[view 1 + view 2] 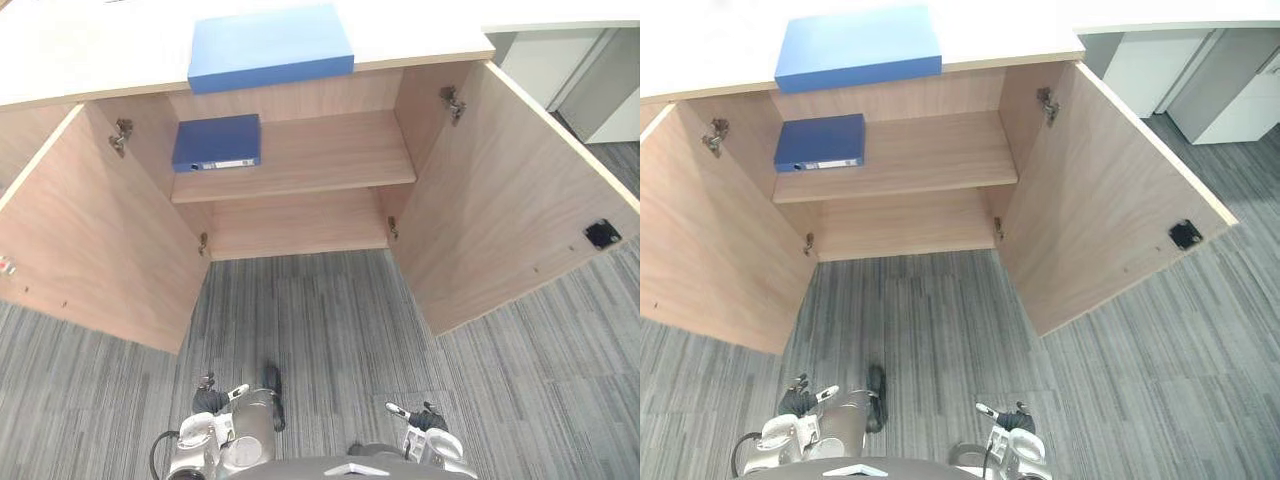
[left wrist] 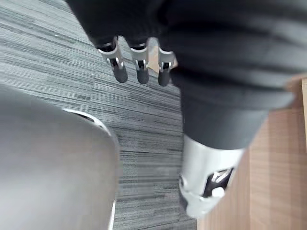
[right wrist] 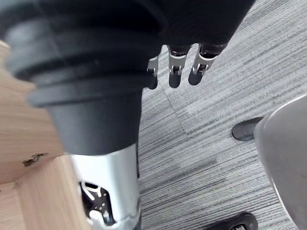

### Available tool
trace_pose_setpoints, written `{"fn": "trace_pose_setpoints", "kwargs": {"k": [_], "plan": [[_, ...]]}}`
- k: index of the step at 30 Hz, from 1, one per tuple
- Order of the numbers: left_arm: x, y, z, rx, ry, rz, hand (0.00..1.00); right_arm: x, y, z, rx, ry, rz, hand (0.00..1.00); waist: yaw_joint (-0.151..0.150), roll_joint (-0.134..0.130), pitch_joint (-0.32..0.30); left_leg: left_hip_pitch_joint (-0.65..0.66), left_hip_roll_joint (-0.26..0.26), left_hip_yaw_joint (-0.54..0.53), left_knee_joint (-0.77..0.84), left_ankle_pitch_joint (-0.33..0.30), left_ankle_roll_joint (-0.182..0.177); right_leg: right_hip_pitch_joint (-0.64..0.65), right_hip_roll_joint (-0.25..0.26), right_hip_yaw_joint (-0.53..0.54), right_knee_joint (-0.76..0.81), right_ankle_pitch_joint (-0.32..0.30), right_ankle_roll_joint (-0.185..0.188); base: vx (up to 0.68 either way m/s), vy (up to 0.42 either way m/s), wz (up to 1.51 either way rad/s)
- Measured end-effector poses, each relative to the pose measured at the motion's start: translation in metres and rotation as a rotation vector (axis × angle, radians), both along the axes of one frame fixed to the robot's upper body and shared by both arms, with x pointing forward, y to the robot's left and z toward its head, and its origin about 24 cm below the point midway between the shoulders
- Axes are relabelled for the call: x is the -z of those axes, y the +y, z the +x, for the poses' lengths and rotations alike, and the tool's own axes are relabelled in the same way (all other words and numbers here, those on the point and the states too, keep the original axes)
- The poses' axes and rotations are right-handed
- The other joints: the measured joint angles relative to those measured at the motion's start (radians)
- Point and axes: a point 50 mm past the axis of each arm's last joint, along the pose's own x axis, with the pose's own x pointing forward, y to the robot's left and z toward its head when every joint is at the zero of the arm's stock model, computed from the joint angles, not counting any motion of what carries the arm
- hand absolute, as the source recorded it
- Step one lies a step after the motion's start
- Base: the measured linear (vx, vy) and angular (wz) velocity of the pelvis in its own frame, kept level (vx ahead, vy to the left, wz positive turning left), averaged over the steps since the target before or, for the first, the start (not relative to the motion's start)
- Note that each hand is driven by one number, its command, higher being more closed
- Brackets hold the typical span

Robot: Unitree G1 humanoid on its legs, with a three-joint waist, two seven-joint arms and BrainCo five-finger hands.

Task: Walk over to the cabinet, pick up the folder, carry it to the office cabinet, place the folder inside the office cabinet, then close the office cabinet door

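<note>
One wood office cabinet (image 1: pixel 330 150) stands at the far side, its left door (image 1: pixel 100 240) and right door (image 1: pixel 510 200) both swung wide open toward me. On its top lies a flat light-blue box (image 1: pixel 270 45). The dark blue folder (image 1: pixel 217 142) lies flat inside, at the left end of the upper shelf. I judge the placing done and only the door-closing left. My left hand (image 1: pixel 212 400) and right hand (image 1: pixel 428 418) hang low and near, well apart from the doors, fingers loosely straight, side by side, holding nothing.

The view's edge cuts off the left door (image 1: pixel 90 230).
</note>
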Motion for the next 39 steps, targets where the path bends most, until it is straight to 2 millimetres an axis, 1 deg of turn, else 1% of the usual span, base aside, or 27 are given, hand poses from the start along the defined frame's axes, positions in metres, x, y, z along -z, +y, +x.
{"fn": "trace_pose_setpoints", "kwargs": {"k": [1, 3, 4, 5, 6, 8, 10, 12, 13, 14, 15, 17, 18, 19, 20, 21, 22, 24, 26, 27, 28, 29, 30, 31, 33, 34, 39], "plan": [[0.0, 0.002, 0.0, -0.001, 0.002, 0.004, 0.0, 0.001, 0.002, -0.001, -0.001, 0.007, 0.007, 0.0, -0.001, -0.012, -0.006, -0.001, -0.005, 0.012, 0.021, -0.02, 0.009, -0.005, -0.008, 0.012, 0.019, 0.0, 0.002, 0.54, 0.303, -0.51], [0.001, 0.005, -0.003, 0.0, 0.018, 0.013, 0.0, 0.004, 0.006, -0.005, -0.006, 0.028, 0.019, 0.0, 0.006, -0.028, -0.017, 0.046, -0.01, 0.06, 0.051, -0.079, 0.031, -0.077, -0.028, 0.071, 0.221, 0.01, 0.018, 0.45, 0.252, -0.56], [0.003, 0.005, -0.005, 0.005, 0.034, 0.012, 0.0, 0.004, 0.006, -0.005, -0.005, 0.028, 0.018, 0.0, -0.003, -0.028, -0.016, 0.1, -0.017, 0.073, 0.038, -0.105, 0.045, -0.15, -0.038, 0.085, 0.415, 0.046, 0.068, 0.33, 0.192, -0.34], [0.004, 0.005, -0.007, 0.011, 0.047, 0.012, 0.0, 0.004, 0.005, -0.005, -0.005, 0.026, 0.016, 0.0, -0.011, -0.027, -0.015, 0.129, -0.023, 0.074, 0.027, -0.114, 0.05, -0.186, -0.044, 0.091, 0.523, 0.07, 0.094, 0.49, 0.227, -0.06], [0.006, 0.005, -0.01, 0.023, 0.063, 0.014, 0.0, 0.003, 0.004, -0.003, -0.013, 0.023, 0.011, 0.0, -0.024, -0.025, -0.014, 0.179, -0.028, 0.072, 0.011, -0.127, 0.058, -0.249, -0.045, 0.083, 0.68, 0.063, 0.103, 0.41, 0.152, 0.04], [0.008, 0.003, -0.015, 0.024, 0.083, 0.011, 0.0, 0.0, 0.003, 0.002, -0.04, 0.006, -0.006, 0.0, -0.024, -0.01, -0.005, 0.292, -0.034, 0.072, -0.07, -0.131, 0.059, -0.344, -0.042, 0.018, 0.796, 0.014, 0.066, 0.4, 0.092, 0.0], [0.009, 0.002, -0.017, 0.022, 0.094, 0.006, 0.0, -0.002, 0.003, 0.007, -0.072, -0.011, -0.023, 0.0, -0.028, -0.004, -0.002, 0.376, -0.024, 0.071, -0.131, -0.13, 0.059, -0.391, -0.028, -0.053, 0.747, -0.017, 0.034, 0.35, 0.003, 0.06], [0.009, 0.0, -0.016, 0.016, 0.092, -0.001, 0.0, -0.003, 0.004, 0.009, -0.086, -0.018, -0.028, 0.0, -0.035, -0.003, -0.003, 0.418, -0.01, 0.069, -0.16, -0.129, 0.056, -0.441, 0.0, -0.086, 0.605, -0.021, 0.028, 0.36, -0.071, 0.22], [0.009, 0.0, -0.016, 0.016, 0.092, -0.003, 0.0, -0.004, 0.005, 0.011, -0.087, -0.022, -0.028, 0.0, -0.042, -0.002, -0.005, 0.433, -0.006, 0.054, -0.176, -0.131, 0.033, -0.45, 0.03, -0.083, 0.44, 0.02, 0.02, 0.33, -0.112, 0.47], [0.009, 0.002, -0.017, 0.016, 0.093, 0.003, 0.0, -0.002, 0.007, 0.007, -0.086, -0.009, -0.021, 0.0, -0.044, -0.021, -0.014, 0.446, -0.023, 0.03, -0.184, -0.141, 0.001, -0.437, 0.038, -0.061, 0.258, 0.17, -0.007, 0.35, -0.137, 0.51], [0.009, 0.003, -0.016, 0.011, 0.09, 0.003, 0.0, -0.001, 0.007, 0.005, -0.076, -0.01, -0.013, 0.0, -0.042, -0.035, -0.016, 0.455, -0.036, 0.013, -0.186, -0.151, -0.015, -0.438, 0.034, -0.046, 0.241, 0.227, -0.011, 0.35, -0.132, 0.41], [0.013, -0.016, -0.02, -0.004, 0.102, -0.052, 0.0, -0.003, -0.005, 0.006, -0.073, -0.008, -0.048, 0.0, -0.036, 0.048, -0.031, 0.469, 0.018, -0.011, -0.193, -0.16, -0.044, -0.403, 0.062, -0.086, 0.234, 0.202, -0.02, 0.32, -0.138, 0.38], [0.013, -0.02, -0.019, -0.015, 0.097, -0.067, 0.0, -0.004, -0.009, 0.006, -0.075, -0.008, -0.059, 0.0, -0.035, 0.067, -0.03, 0.46, 0.037, -0.012, -0.171, -0.154, -0.056, -0.382, 0.066, -0.113, 0.212, 0.193, -0.03, 0.32, -0.151, 0.5], [0.012, -0.022, -0.017, -0.024, 0.091, -0.073, 0.0, -0.005, -0.01, 0.006, -0.074, -0.008, -0.061, 0.0, -0.035, 0.074, -0.029, 0.45, 0.042, -0.011, -0.141, -0.149, -0.063, -0.367, 0.066, -0.126, 0.202, 0.189, -0.033, 0.28, -0.17, 0.55], [0.011, -0.022, -0.014, -0.038, 0.079, -0.079, 0.0, -0.005, -0.011, 0.006, -0.074, -0.006, -0.063, 0.0, -0.034, 0.071, -0.024, 0.413, 0.061, -0.009, -0.034, -0.145, -0.074, -0.321, 0.069, -0.142, 0.172, 0.184, -0.039, 0.24, -0.175, 0.52], [0.009, -0.021, -0.012, -0.039, 0.064, -0.076, 0.0, -0.003, -0.01, 0.001, -0.071, 0.005, -0.06, 0.0, -0.026, 0.064, -0.02, 0.366, 0.091, 0.002, 0.099, -0.15, -0.099, -0.263, 0.07, -0.158, 0.138, 0.18, -0.045, 0.25, -0.176, 0.43], [0.009, -0.02, -0.011, -0.039, 0.055, -0.075, 0.0, -0.002, -0.01, -0.002, -0.069, 0.011, -0.059, 0.0, -0.02, 0.064, -0.019, 0.354, 0.108, 0.018, 0.157, -0.155, -0.102, -0.238, 0.074, -0.165, 0.125, 0.177, -0.049, 0.18, -0.117, 0.23], [0.007, -0.022, -0.008, -0.041, 0.037, -0.079, 0.0, -0.001, -0.011, -0.007, -0.063, 0.022, -0.057, 0.0, -0.011, 0.06, -0.022, 0.316, 0.153, 0.067, 0.241, -0.17, -0.084, -0.193, 0.076, -0.182, 0.1, 0.169, -0.053, 0.09, -0.036, 0.11], [0.004, -0.024, -0.004, -0.041, 0.014, -0.082, 0.0, 0.0, -0.01, -0.008, -0.057, 0.023, -0.052, 0.0, -0.006, 0.058, -0.022, 0.257, 0.156, 0.079, 0.173, -0.178, -0.075, -0.185, 0.072, -0.172, 0.088, 0.167, -0.042, 0.07, 0.047, -0.05], [0.004, -0.024, -0.003, -0.041, 0.012, -0.082, 0.0, 0.0, -0.01, -0.008, -0.055, 0.023, -0.052, 0.0, -0.005, 0.057, -0.022, 0.256, 0.149, 0.076, 0.126, -0.177, -0.075, -0.186, 0.07, -0.165, 0.088, 0.167, -0.037, 0.05, 0.113, -0.27], [0.004, -0.024, -0.003, -0.042, 0.013, -0.082, 0.0, 0.0, -0.01, -0.008, -0.054, 0.024, -0.052, 0.0, -0.004, 0.057, -0.021, 0.262, 0.131, 0.068, 0.01, -0.153, -0.079, -0.187, 0.066, -0.15, 0.091, 0.166, -0.025, 0.05, 0.158, -0.3], [0.005, -0.024, -0.004, -0.041, 0.019, -0.085, 0.0, -0.001, -0.011, -0.007, -0.055, 0.023, -0.054, 0.0, -0.004, 0.061, -0.023, 0.276, 0.113, 0.049, -0.092, -0.064, -0.066, -0.19, 0.066, -0.136, 0.102, 0.16, -0.007, 0.06, 0.17, -0.32], [0.005, -0.024, -0.003, -0.038, 0.017, -0.084, 0.0, 0.0, -0.01, -0.008, -0.056, 0.027, -0.05, 0.0, -0.001, 0.054, -0.028, 0.292, 0.099, 0.055, -0.107, -0.057, -0.06, -0.191, 0.058, -0.118, 0.106, 0.158, 0.006, 0.09, 0.202, -0.21], [0.006, -0.02, -0.006, -0.039, 0.028, -0.074, 0.0, 0.002, -0.006, -0.011, -0.053, 0.033, -0.039, 0.0, -0.001, 0.034, -0.041, 0.309, 0.078, 0.064, -0.141, -0.05, -0.053, -0.183, 0.044, -0.106, 0.081, 0.167, 0.02, 0.08, 0.155, -0.18], [0.006, -0.013, -0.007, -0.042, 0.036, -0.058, 0.0, 0.003, 0.0, -0.014, -0.043, 0.039, -0.023, 0.0, -0.001, 0.017, -0.05, 0.315, 0.061, 0.081, -0.163, -0.047, -0.046, -0.179, 0.036, -0.096, 0.053, 0.184, 0.031, 0.09, 0.138, -0.13], [0.006, -0.011, -0.008, -0.042, 0.04, -0.052, 0.0, 0.004, 0.002, -0.015, -0.034, 0.04, -0.013, 0.0, -0.001, -0.002, -0.058, 0.329, 0.049, 0.086, -0.18, -0.043, -0.04, -0.165, 0.029, -0.093, 0.032, 0.193, 0.039, 0.07, 0.104, -0.09], [0.009, -0.011, -0.015, -0.035, 0.062, -0.05, 0.0, 0.005, -0.001, -0.019, -0.039, 0.055, -0.023, 0.0, -0.006, 0.014, -0.07, 0.407, 0.007, 0.099, -0.27, -0.019, -0.021, -0.11, 0.014, -0.079, -0.034, 0.216, 0.056, 0.04, 0.074, -0.08]]}}
